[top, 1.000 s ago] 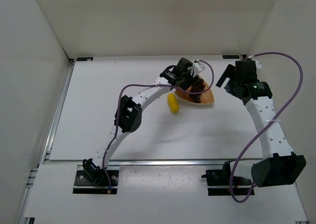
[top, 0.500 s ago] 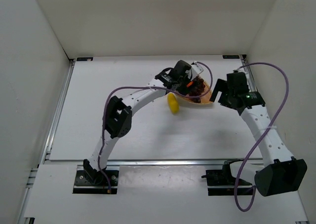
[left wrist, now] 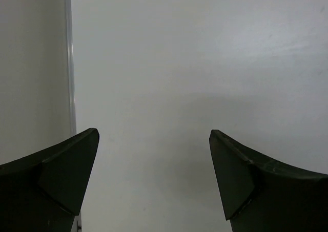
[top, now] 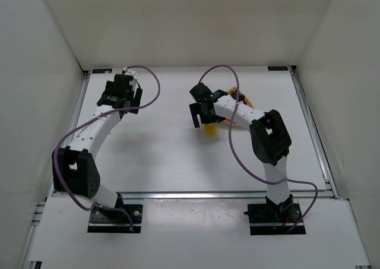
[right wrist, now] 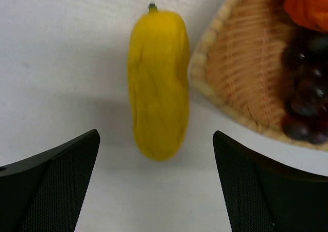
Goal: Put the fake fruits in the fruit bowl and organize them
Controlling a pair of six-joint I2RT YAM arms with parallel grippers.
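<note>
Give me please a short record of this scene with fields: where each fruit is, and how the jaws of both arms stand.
yellow fruit: lying on the table, outside the wicker bowl, close beside its rim
orange: inside the wicker bowl
grape bunch: inside the wicker bowl, next to the orange
right jaws: open, one on each side of the yellow fruit, not gripping it
left jaws: open, empty, over bare table far from the fruits
left to do: yellow fruit into the wicker bowl
</note>
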